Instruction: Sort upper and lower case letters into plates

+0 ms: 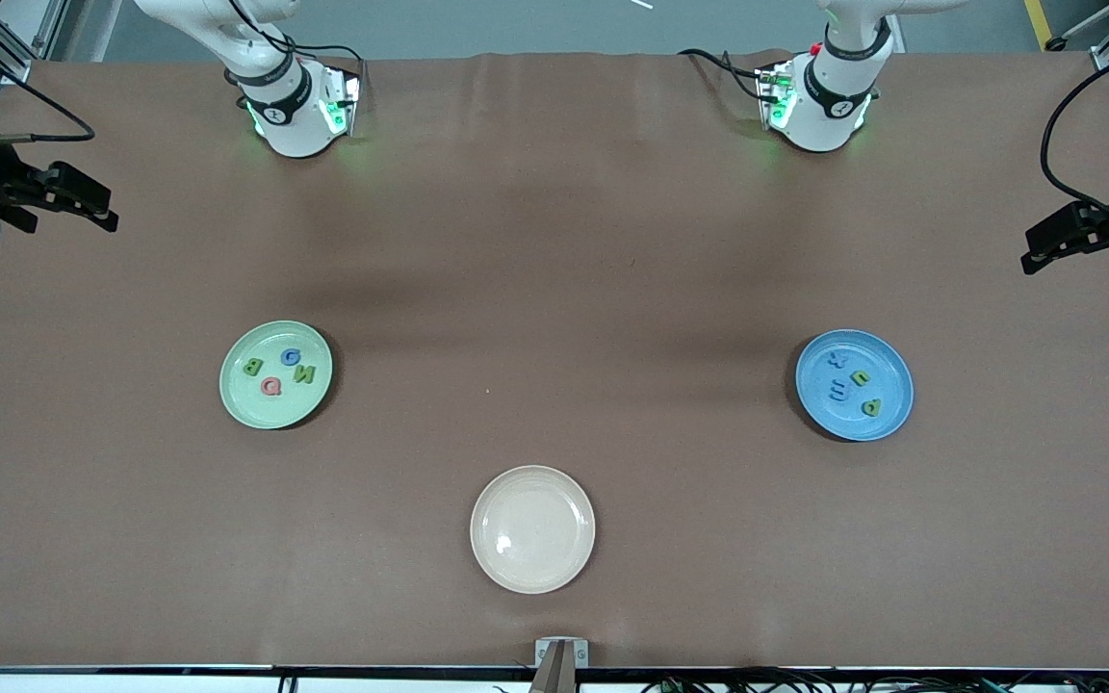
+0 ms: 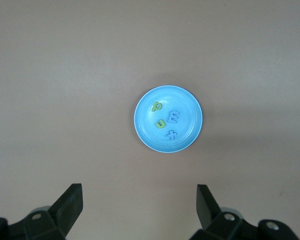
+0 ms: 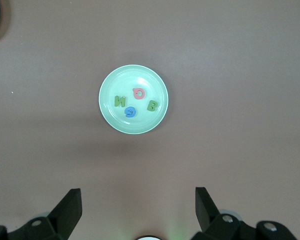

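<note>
The four capital letters [image 1: 278, 371] lie in the round light green plate [image 1: 239, 397], the four small letters [image 1: 853, 382] in the round blue plate [image 1: 887, 416]. Left gripper [image 1: 1074, 236] and right gripper [image 1: 68, 200] hang wide open and empty at the table's ends. Little can go wrong; only a needless reach might knock a plate.

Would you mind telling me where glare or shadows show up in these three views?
Front view: a bright glare spot on the cream plate, green glow from the arm bases, soft dark bands across the table. Left wrist view: even light, faint shadow beside the blue plate. Right wrist view: slight sheen in the green plate.
</note>
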